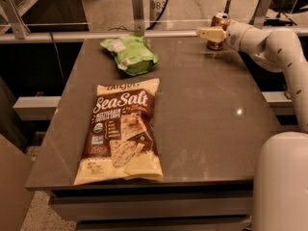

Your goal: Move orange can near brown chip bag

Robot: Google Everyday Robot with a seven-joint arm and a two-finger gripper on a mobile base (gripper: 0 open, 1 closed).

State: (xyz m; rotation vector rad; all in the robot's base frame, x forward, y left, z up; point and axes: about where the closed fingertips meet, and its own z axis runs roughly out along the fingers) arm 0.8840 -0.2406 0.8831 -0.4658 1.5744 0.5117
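The orange can [220,25] stands upright at the far right corner of the table, its silver top showing. My gripper [210,33] reaches in from the right at the can's height and overlaps its front and left side; whether it holds the can does not show. The brown chip bag [122,132] with "Sea Salt" lettering lies flat on the near left part of the table, far from the can.
A smaller green bag [131,55] lies at the far left of the grey table [211,119]. A rail with metal posts [138,6] runs behind the far edge. My white arm [281,52] and base [284,182] stand along the right side.
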